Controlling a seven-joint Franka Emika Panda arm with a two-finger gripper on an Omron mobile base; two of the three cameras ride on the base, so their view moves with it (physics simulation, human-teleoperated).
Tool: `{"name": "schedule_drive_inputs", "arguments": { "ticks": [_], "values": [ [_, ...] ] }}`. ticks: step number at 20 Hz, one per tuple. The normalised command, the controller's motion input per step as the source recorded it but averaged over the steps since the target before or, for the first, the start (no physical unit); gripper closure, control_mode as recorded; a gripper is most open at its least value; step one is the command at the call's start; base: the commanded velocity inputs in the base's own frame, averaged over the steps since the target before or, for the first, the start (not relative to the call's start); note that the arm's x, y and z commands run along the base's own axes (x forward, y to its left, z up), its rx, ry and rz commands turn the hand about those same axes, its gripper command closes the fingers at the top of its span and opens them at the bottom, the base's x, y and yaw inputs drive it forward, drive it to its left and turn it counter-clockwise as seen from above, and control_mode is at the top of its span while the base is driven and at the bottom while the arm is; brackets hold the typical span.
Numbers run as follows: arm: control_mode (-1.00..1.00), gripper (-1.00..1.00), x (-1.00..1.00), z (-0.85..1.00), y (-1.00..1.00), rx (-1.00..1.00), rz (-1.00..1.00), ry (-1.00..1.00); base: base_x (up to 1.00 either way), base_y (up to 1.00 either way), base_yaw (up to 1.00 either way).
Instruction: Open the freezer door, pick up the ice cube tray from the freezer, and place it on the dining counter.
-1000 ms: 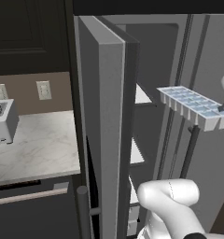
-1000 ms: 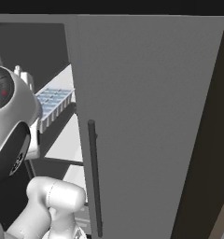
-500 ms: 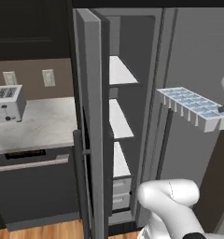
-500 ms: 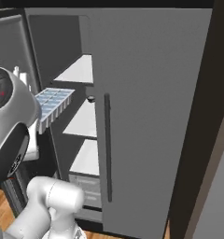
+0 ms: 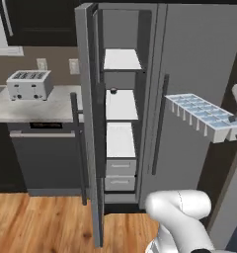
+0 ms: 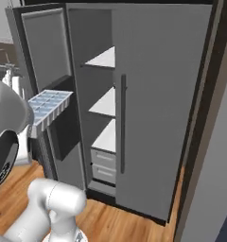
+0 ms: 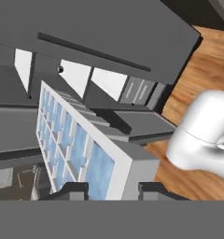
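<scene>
The ice cube tray (image 5: 201,116), white with pale blue cells, hangs level in the air in front of the fridge. My gripper (image 5: 234,127) is shut on its right end. In the hand view the tray (image 7: 81,149) runs up and away from between my two fingertips (image 7: 69,190), with the gripper (image 7: 111,189) closed on its near rim. From the right the tray (image 6: 49,105) juts out past my arm. The freezer door (image 5: 87,113) stands swung wide open to the left. The freezer (image 5: 121,106) shows white shelves and two grey drawers (image 5: 120,174). The dining counter is out of view.
The plain grey fridge door (image 5: 199,69) is closed, its dark bar handle (image 5: 160,129) just left of the tray. A toaster (image 5: 30,84) sits on the small marble worktop (image 5: 36,108) left of the open door. Wooden floor (image 5: 36,222) lies in front.
The whole picture has pulled back from the fridge, so the base has driven away from it. The tray stays in my grip at the same place relative to the arm.
</scene>
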Motion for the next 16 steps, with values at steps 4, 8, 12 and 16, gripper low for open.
{"name": "schedule_drive_inputs", "arguments": {
  "ticks": [4,8,12,16],
  "values": [
    [1.00,1.00,0.00,0.00,0.00,0.00,0.00,0.00,-0.33,-0.57,0.61],
    [1.00,1.00,0.00,0.00,0.00,0.00,0.00,0.00,-0.50,-0.21,0.79],
    [1.00,1.00,0.00,0.00,0.00,0.00,0.00,0.00,-0.53,-0.21,0.84],
    [1.00,1.00,0.00,0.00,0.00,0.00,0.00,0.00,-0.49,-0.24,0.95]
  ]
}}
